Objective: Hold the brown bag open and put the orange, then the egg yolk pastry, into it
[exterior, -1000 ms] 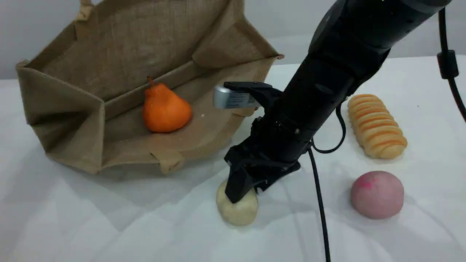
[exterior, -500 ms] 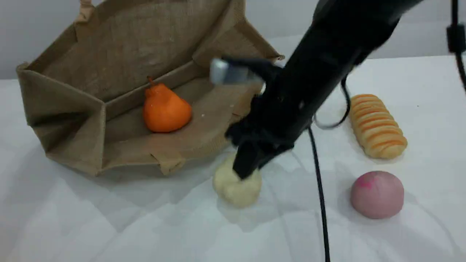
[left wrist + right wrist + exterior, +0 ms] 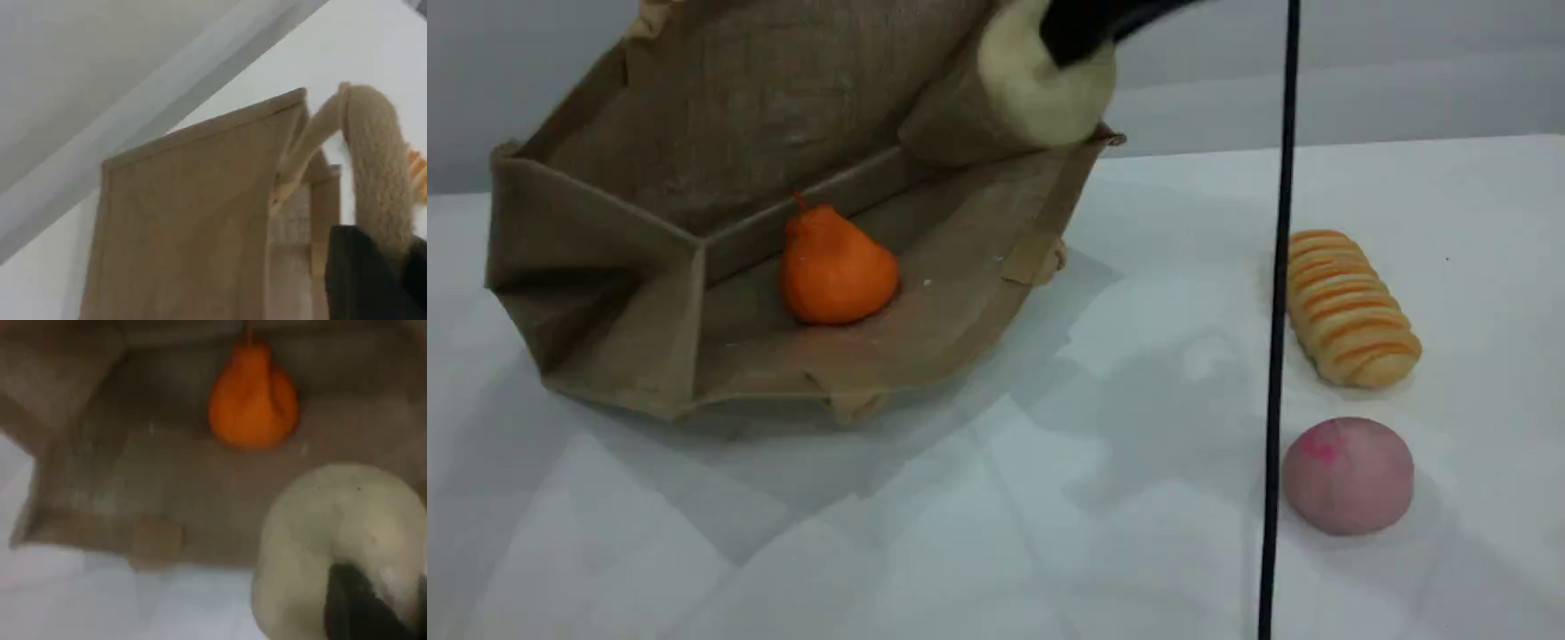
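The pastry is in my right gripper, whose fingers are closed tight into its top. It hangs below them, clear of the table, high at the right end of the bag. It is a rounded lump with no clear long axis. Its bulk sits below and to the left of my dark fingertip in the scene view. My right wrist view is blurred, but it shows the pastry over the bag's near edge with the orange farther in.

The orange rests inside the bag on the lower panel, near the middle. Its long axis stands roughly upright, with the knobbed neck and short stem pointing up toward the bag's back fold.

The bag lies on its side with its length running left to right across the table. Its mouth faces the camera, the lower panel is flat and the upper panel is raised. My left gripper is clamped on the beige handle of that raised panel, and the rope arches over and down into my fingers.

Well to the right of the bag, a striped loaf lies with its long axis running away from the camera. A pink bun sits nearer the camera, apart from the loaf. A black cable hangs straight down just left of both.
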`<state>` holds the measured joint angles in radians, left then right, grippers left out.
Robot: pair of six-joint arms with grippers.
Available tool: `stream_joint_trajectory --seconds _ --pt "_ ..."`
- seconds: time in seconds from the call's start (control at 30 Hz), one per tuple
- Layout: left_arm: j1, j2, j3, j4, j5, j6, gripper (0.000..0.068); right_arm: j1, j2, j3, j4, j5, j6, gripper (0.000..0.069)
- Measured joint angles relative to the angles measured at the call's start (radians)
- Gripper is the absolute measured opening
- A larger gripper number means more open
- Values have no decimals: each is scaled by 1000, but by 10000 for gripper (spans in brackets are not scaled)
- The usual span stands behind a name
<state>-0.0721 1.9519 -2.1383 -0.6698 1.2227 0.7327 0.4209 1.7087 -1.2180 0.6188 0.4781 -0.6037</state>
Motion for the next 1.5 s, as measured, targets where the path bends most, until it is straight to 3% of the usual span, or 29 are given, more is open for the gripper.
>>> stream_joint_trajectory --seconds 0.3,0.6,0.8,1.1,1.2,1.4,1.5 --pt "-31 0 -69 -45 2 19 88 50 22 176 399 -279 -417 43" --pt "-63 0 -80 -41 1 8 88 101 132 159 970 -206 -909 43" --pt "-82 0 -80 -40 0 -4 88 101 273 38 1125 -114 -968 43" --pt "-84 0 -80 -40 0 -17 88 101 466 -157 1127 -215 -967 52" --pt "-84 0 -80 -40 0 -17 88 100 475 -178 1128 -247 -966 116" --pt "-84 0 -80 -41 0 -17 88 98 466 -176 1127 -254 -966 454" --pt "-84 0 -80 -40 -1 -17 88 98 435 -163 1127 -282 -966 574"
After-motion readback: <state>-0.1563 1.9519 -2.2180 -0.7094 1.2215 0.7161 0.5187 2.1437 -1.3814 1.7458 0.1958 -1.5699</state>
